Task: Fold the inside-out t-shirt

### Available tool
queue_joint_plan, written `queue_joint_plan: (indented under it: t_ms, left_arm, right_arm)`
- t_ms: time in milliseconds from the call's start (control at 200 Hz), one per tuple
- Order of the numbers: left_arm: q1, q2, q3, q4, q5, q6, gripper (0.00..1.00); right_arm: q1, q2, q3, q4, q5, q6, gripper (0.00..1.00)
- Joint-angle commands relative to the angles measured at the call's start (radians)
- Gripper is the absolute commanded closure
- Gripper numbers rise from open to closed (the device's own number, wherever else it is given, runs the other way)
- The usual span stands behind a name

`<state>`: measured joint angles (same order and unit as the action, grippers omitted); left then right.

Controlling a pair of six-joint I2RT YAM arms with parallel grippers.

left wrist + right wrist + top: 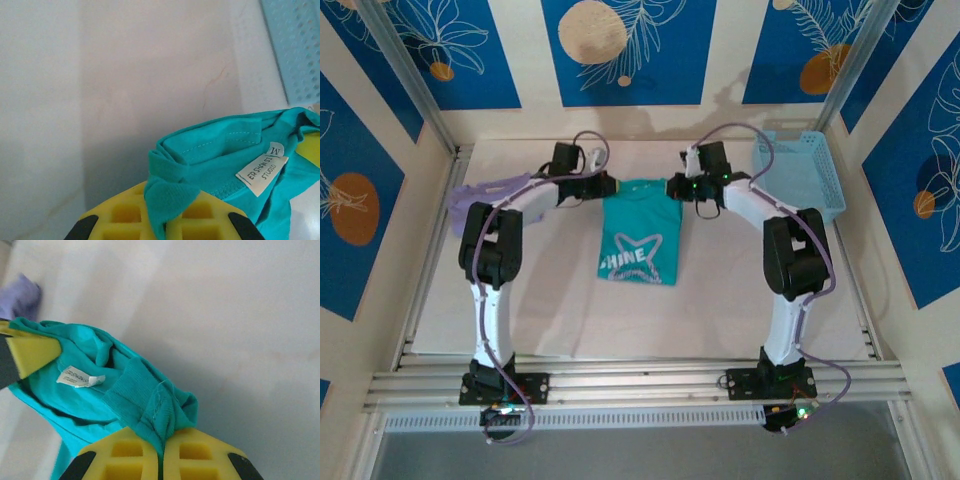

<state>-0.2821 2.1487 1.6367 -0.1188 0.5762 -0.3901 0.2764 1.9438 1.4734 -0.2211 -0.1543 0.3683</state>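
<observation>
One t-shirt (640, 240), two end effectors (611, 186) (672, 187)

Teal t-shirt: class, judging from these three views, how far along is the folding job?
Done: the side folds and the grasp. The left arm's fingers and the right arm's fingers are each shut on bunched fabric at the top edge of the t-shirt, either side of the collar label. In hand: that edge is held stretched between them. Left: the fold across the length; the body is still full length, print showing.

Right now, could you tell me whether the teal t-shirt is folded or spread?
Partly folded: the t-shirt shows full length but with its sides folded in, print visible, top corners pinched by the left gripper and right gripper.
</observation>
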Motion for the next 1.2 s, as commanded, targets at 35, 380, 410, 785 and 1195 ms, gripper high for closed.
queue_joint_plan:
  t_ms: [35, 380, 410, 785, 1195]
  left_arm:
    - [0.012, 0.013, 0.240, -0.056, -0.034, -0.012, 1.00]
    - [-0.012, -0.155, 0.039, 0.096, -0.002, -0.028, 1.00]
    - [-0.018, -0.178, -0.035, 0.141, -0.001, -0.038, 1.00]
    - [-0.085, -0.468, -0.656, 0.424, 0.066, -0.131, 1.00]
    - [-0.082, -0.290, -0.418, 0.167, -0.030, -0.007, 1.00]
  right_arm:
    - [-0.032, -0.018, 0.203, -0.031, -0.002, -0.097, 1.00]
    - [-0.009, -0.193, 0.050, 0.043, -0.066, -0.174, 1.00]
    - [-0.002, -0.214, -0.002, 0.064, -0.078, -0.164, 1.00]
    - [0.137, -0.479, -0.514, 0.143, -0.087, 0.014, 1.00]
    - [0.037, -0.270, -0.359, -0.032, -0.014, 0.057, 0.99]
